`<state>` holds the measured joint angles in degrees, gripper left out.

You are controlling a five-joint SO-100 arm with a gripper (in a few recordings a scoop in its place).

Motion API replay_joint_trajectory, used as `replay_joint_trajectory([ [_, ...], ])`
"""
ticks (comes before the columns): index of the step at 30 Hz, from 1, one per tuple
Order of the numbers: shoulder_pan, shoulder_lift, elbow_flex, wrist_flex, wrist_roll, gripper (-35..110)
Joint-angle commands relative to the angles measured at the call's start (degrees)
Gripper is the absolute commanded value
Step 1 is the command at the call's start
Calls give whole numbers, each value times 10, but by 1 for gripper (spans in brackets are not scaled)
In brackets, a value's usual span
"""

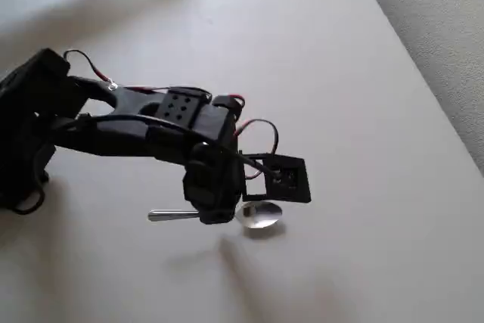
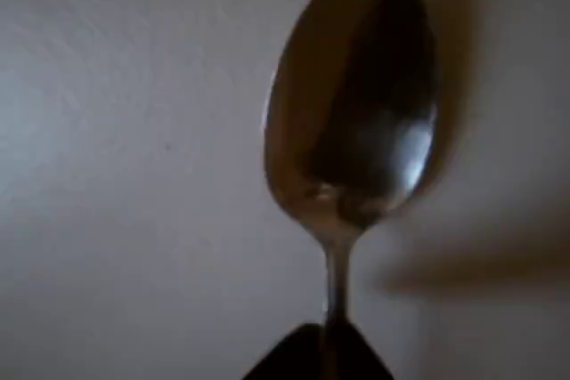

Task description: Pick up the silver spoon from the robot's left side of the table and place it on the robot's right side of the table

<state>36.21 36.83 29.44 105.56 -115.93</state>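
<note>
1. Gripper (image 1: 219, 213), black two-finger claw on a black arm with red wires: in the overhead view it sits over the handle of the spoon, close to the bowl. In the wrist view a dark tip meets the handle at the bottom edge. Jaws appear closed on the handle; how firmly cannot be told.

2. Silver spoon (image 2: 352, 131), small shiny metal teaspoon with oval bowl and slim straight handle: bowl up and forward in the wrist view, handle running back into the claw. In the overhead view (image 1: 259, 213) the bowl shows right of the claw, the handle end left of it, a shadow close beneath. Whether it is lifted or lying on the surface cannot be told.

3. Table (image 1: 363, 73), large plain white matte top: bare around the spoon; its straight edge runs along the right of the overhead view.

4. Grey speckled carpet (image 1: 446, 28): beyond that edge.

5. Risks, judged: a slim smooth handle may pivot or slide in a narrow pinch, so the bowl droops; a fast swing could drop it short of the far side.
</note>
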Motion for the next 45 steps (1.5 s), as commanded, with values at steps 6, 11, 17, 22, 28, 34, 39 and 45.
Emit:
replay_joint_trajectory([
  [6, -1, -9, 0, 5, -11, -2],
  [11, 1, -16, -4, 4, -8, -2],
  [17, 2, -18, -5, 4, 13, 16],
  [22, 0, -10, -5, 4, 30, 41],
  [28, -32, 67, -4, 5, 87, 37],
  [34, -86, 199, 1, 6, 218, 22],
  [39, -167, 324, 25, 6, 475, -1],
  [45, -254, 494, 149, 1, 765, -2],
])
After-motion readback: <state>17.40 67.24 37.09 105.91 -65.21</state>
